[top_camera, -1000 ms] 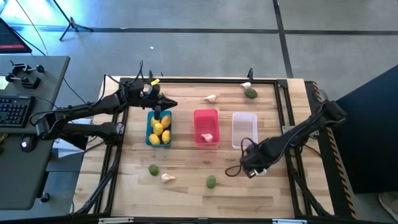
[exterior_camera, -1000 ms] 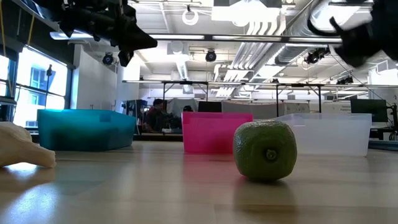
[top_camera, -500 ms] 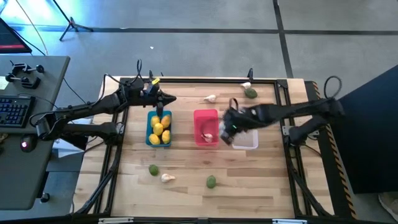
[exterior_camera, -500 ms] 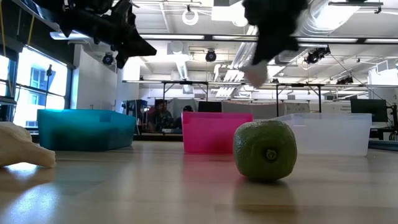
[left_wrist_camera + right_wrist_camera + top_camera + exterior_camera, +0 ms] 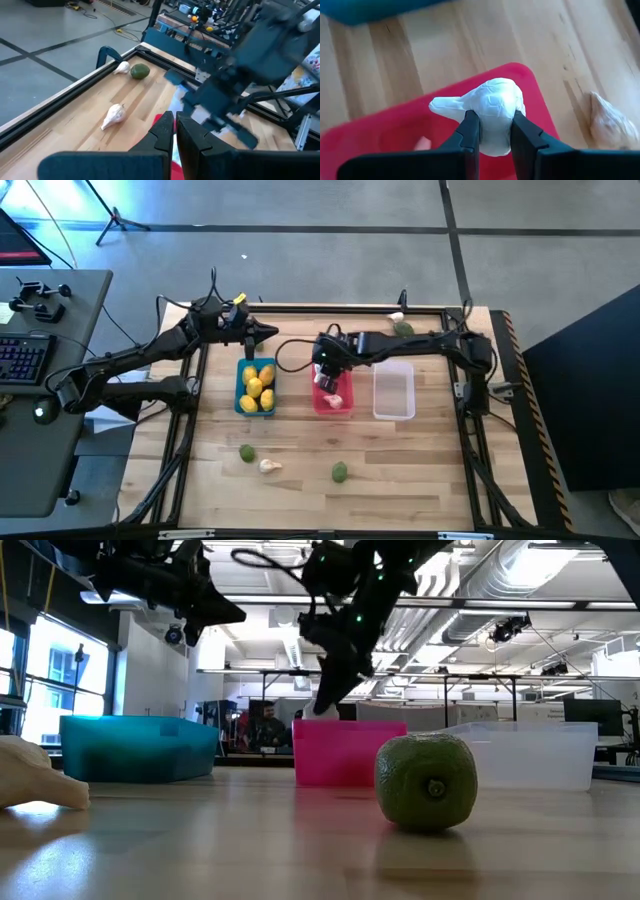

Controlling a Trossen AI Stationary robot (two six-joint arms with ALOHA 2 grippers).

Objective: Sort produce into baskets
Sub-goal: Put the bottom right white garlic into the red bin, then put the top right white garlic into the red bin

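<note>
My right gripper [image 5: 495,135] is shut on a white garlic bulb [image 5: 490,107] and hangs over the far end of the pink basket [image 5: 345,370]. One garlic bulb [image 5: 335,400] lies in that basket. My left gripper [image 5: 174,125] is shut and empty, raised above the far end of the blue basket [image 5: 241,402], which holds several yellow lemons [image 5: 256,386]. The translucent white basket [image 5: 393,390] stands to the right of the pink one. My right gripper pinches the garlic bulb's round body [image 5: 495,117] between its two fingers [image 5: 470,131]. The fingers point down from above. The bulb's pointed tip [image 5: 440,105] sticks out to one side. The bulb is lifted clear, above the pink basket's floor [image 5: 380,135].
On the near part of the table lie a green fruit [image 5: 246,452], a garlic bulb [image 5: 269,465] and another green fruit [image 5: 340,471]. Near the far edge lie a garlic bulb [image 5: 338,337], another garlic bulb [image 5: 396,318] and a green fruit [image 5: 403,329].
My right gripper has risen from the table's near right part and swung toward the left and far edges, carrying the garlic bulb past the white basket to a place over the pink basket. My left gripper has drawn back a little toward the far edge.
</note>
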